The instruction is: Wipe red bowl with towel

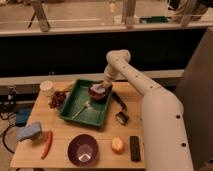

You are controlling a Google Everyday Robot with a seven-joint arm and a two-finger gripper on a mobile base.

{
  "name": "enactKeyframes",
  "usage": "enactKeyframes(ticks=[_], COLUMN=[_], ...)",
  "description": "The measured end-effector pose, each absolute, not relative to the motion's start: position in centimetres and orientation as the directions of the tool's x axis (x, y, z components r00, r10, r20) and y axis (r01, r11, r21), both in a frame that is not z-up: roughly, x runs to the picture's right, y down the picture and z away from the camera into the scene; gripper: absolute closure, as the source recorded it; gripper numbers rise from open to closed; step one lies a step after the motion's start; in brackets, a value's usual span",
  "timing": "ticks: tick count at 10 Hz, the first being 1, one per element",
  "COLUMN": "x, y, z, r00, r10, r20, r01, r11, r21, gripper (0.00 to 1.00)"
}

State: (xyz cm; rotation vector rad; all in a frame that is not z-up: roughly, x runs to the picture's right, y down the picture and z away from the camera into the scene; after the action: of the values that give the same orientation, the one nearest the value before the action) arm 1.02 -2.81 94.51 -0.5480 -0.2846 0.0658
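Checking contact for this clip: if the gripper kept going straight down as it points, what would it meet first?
Probably the towel in the red bowl; the gripper is right over it.

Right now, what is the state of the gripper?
Gripper: down in the red bowl inside the green tray, at the towel; open or closed cannot be told.
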Motion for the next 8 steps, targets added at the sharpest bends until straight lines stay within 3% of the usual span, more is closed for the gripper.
enactKeyframes(ticks=[5,8], x=[1.04,0.52], y=[-2.57,-1.89], z=[94.07,94.64], r00=[0.967,0.976], r10=[0.103,0.055], r20=[0.235,0.211], r01=[-0.008,0.025], r11=[0.927,0.933], r21=[-0.374,-0.358], gripper=[1.00,1.00])
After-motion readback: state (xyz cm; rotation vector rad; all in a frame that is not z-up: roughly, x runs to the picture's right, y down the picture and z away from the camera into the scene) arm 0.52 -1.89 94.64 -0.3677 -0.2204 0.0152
